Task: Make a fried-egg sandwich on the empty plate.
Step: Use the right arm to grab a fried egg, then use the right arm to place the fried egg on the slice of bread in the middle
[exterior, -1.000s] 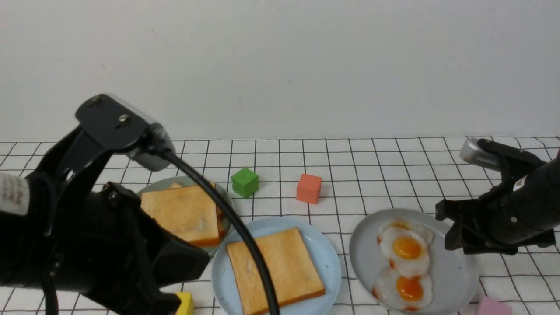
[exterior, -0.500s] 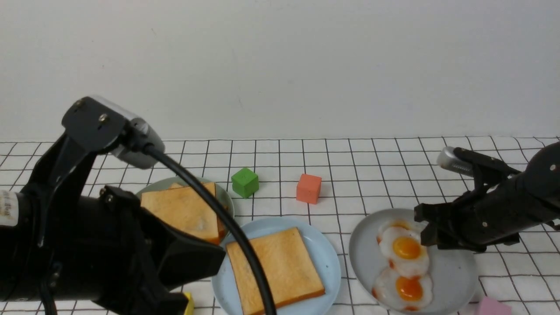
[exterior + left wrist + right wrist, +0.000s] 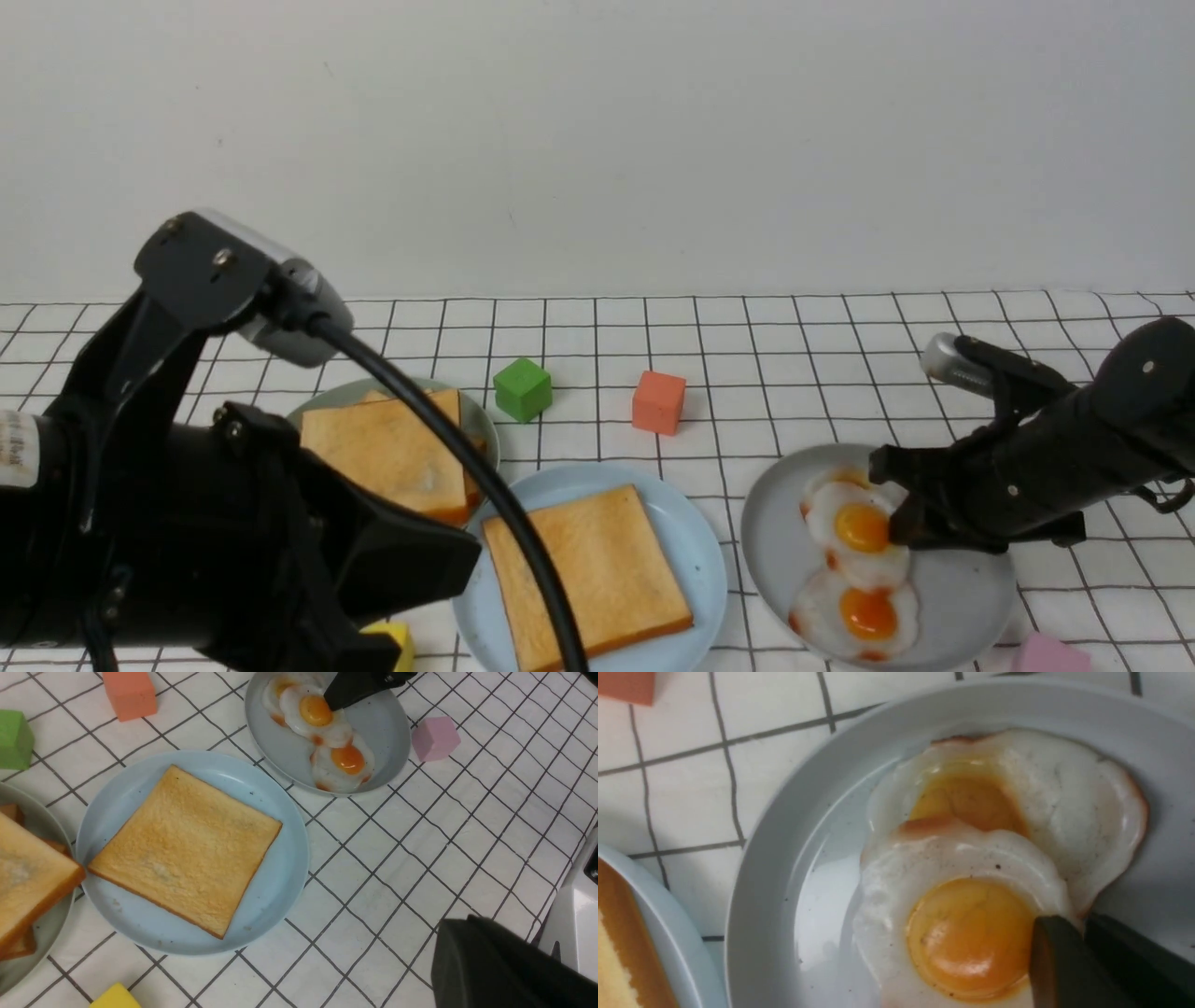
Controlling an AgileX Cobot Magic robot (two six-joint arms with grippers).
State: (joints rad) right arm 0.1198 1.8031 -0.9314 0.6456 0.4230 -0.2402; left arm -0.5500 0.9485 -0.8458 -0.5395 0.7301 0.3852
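Moved: black right gripper (image 3: 901,532), now reaching over round grey plate (image 3: 971,597).
Jaws: closing together, pinching white edge of glossy toy fried egg (image 3: 854,527).
Left gripper (image 3: 448,560): sitting closed, empty.

Three round, shallow plates: one pale sky-blue plate (image 3: 695,551), one pale green plate (image 3: 481,425) and one grey plate (image 3: 962,597).

Square golden-brown toy toast slices: a single slice (image 3: 588,574), plus a stack (image 3: 392,453) of seemingly two or three, its lower layers mostly hidden.

Three glossy white toy fried eggs with orange yolks overlap: the far egg (image 3: 831,483), the middle egg (image 3: 861,527) and the near egg (image 3: 868,611).

Four small cubes: a green cube (image 3: 523,389), a salmon cube (image 3: 659,402), a pink cube (image 3: 1053,653) and a yellow cube (image 3: 397,644).
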